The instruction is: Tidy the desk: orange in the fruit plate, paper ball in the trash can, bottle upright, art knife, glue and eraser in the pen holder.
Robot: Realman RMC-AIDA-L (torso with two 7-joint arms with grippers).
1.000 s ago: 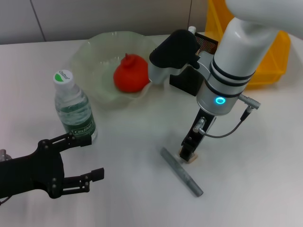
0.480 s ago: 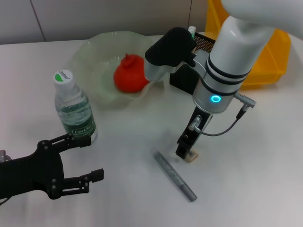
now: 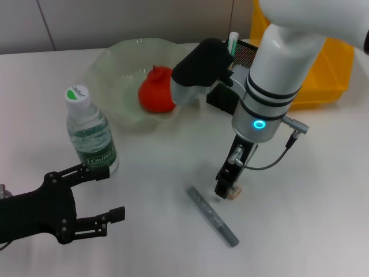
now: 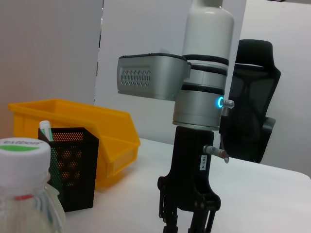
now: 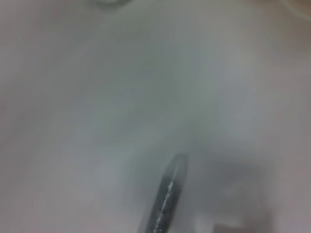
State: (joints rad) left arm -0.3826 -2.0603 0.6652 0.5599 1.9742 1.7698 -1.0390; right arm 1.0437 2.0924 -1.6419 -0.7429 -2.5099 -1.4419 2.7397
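One small tan eraser lies on the white desk in the head view, with the right gripper straight above it, fingertips down at its near side and touching or nearly so; whether the jaws have closed on it cannot be told. Just beside it lies a grey art knife. The orange sits in the fruit plate, the bottle stands upright, and the left gripper rests open nearby. Behind are the pen holder and trash can. In the left wrist view the right gripper points down, tips cut off. In the right wrist view only the knife tip shows. The eraser looks light, rubbery and grippy, best pinched across its short sides.
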